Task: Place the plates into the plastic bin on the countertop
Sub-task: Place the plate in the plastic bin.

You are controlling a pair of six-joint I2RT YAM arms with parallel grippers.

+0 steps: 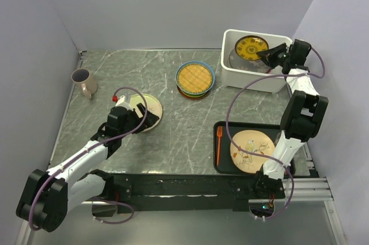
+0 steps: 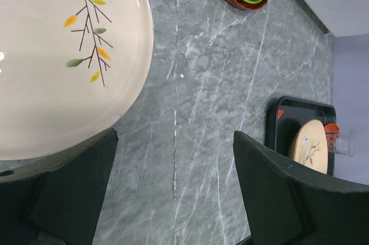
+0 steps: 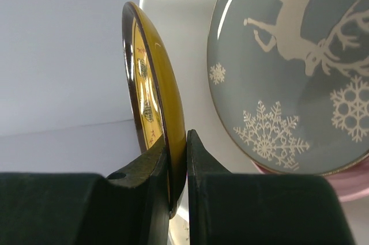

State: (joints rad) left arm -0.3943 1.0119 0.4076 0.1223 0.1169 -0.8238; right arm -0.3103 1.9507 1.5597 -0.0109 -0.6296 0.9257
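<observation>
The yellow plate [image 1: 251, 48] hangs over the far-left part of the bin [image 1: 253, 80]. It is glossy mustard ceramic with a dark rim and dark markings on its face. The right end effector [image 3: 177, 153] is clamped almost closed on its lower rim, one black pad on each face, and in the wrist view the plate shows edge-on as a thin curved sliver. The bin is a white plastic tub with deep smooth walls and rounded corners, standing at the far right corner of the desk [image 1: 173, 135]. Inside it lies the deer plate [image 3: 288, 66], glossy grey with a pale stag and snowflakes, on top of a pink plate [image 3: 346, 184] whose rim peeks out beneath.

Left of the bin, mid-desk, sits a stack: the lattice plate [image 1: 195, 78], yellow criss-cross with a blue rim, over green and red-orange rims. Further left and nearer lies the cream plate [image 2: 57, 55], shiny, painted with a thin twig and coloured leaves. The left end effector [image 2: 173, 164] gapes wide and grips nothing; one blunt dark finger [image 2: 69, 199] is at the plate's edge, the other over bare desk.

The desk is grey-green marble-look with fine white veins. At the near right a flat black tray [image 1: 222, 161] carries a beige plate [image 1: 252, 150] and an orange fork [image 1: 219, 138]. A taupe mug [image 1: 83, 82] stands at the far left.
</observation>
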